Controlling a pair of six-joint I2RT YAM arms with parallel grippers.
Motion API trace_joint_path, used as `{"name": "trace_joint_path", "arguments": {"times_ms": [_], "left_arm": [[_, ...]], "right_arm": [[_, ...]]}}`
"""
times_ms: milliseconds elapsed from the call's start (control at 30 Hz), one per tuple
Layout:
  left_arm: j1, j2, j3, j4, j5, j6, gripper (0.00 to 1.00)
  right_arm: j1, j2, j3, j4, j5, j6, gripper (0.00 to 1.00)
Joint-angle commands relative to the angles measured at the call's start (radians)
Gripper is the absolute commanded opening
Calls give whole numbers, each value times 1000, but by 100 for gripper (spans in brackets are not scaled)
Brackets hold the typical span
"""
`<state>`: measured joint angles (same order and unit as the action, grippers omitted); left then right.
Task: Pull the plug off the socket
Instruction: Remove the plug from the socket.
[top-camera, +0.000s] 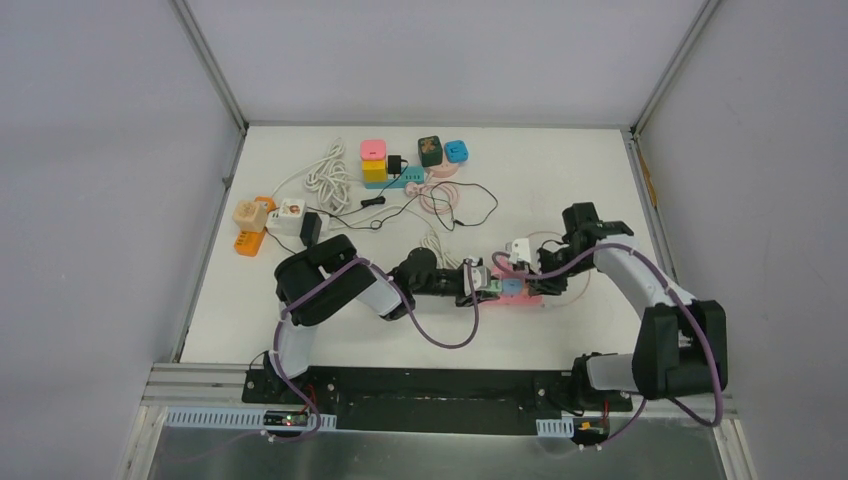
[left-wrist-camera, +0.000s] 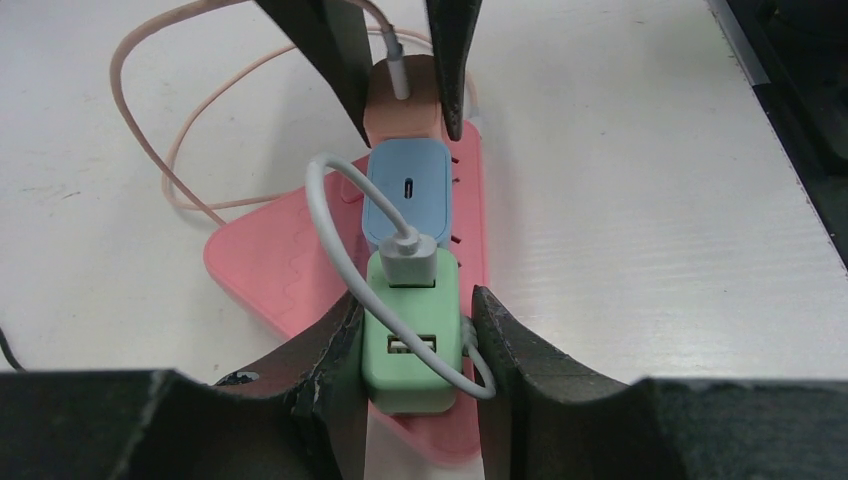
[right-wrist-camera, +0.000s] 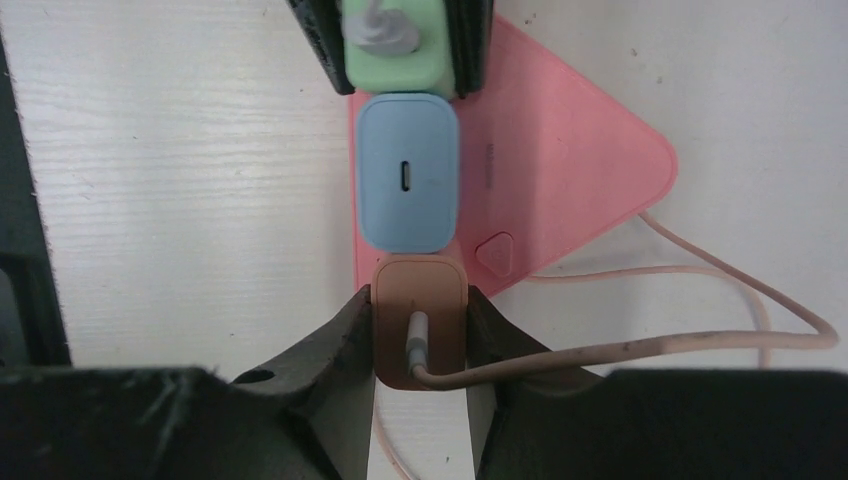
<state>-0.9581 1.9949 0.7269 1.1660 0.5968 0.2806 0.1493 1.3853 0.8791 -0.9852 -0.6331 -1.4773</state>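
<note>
A pink socket strip (left-wrist-camera: 270, 265) lies flat on the white table with three plugs in a row on it. My left gripper (left-wrist-camera: 415, 330) is shut on the green plug (left-wrist-camera: 412, 350) at one end; that plug's grey USB cable (left-wrist-camera: 330, 230) loops past one finger. A blue plug (left-wrist-camera: 408, 195) sits in the middle. At the other end my right gripper (right-wrist-camera: 420, 335) is shut on the orange plug (right-wrist-camera: 420, 300), which has a pinkish cable (right-wrist-camera: 640, 345) in it. All three plugs sit seated in the socket (right-wrist-camera: 560, 170). From above, both grippers meet over the strip (top-camera: 520, 292).
At the back of the table lie other adapters and strips: a pink cube (top-camera: 373, 150), a yellow cube (top-camera: 374, 170), a blue cube (top-camera: 456, 151), a dark block (top-camera: 430, 150), an orange strip (top-camera: 250, 240), a coiled white cable (top-camera: 328, 180) and black leads (top-camera: 470, 205).
</note>
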Motion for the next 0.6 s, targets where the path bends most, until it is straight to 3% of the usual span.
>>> {"name": "trace_joint_path", "arguments": {"times_ms": [0, 67, 267, 367, 467, 567], "left_arm": [[2, 8, 4, -99, -4, 13, 0], [2, 10, 5, -100, -2, 14, 0], [2, 8, 6, -103, 0, 15, 0], [2, 8, 6, -104, 1, 15, 0], [2, 10, 7, -105, 4, 15, 0], [2, 10, 8, -107, 6, 15, 0]], "right_arm": [[56, -164, -171, 82, 14, -121, 0], [56, -180, -147, 86, -18, -58, 0], [40, 20, 7, 29, 15, 145, 0], [41, 18, -1, -12, -4, 100, 0], [45, -97, -74, -35, -61, -101, 0], [44, -142, -112, 92, -41, 43, 0]]}}
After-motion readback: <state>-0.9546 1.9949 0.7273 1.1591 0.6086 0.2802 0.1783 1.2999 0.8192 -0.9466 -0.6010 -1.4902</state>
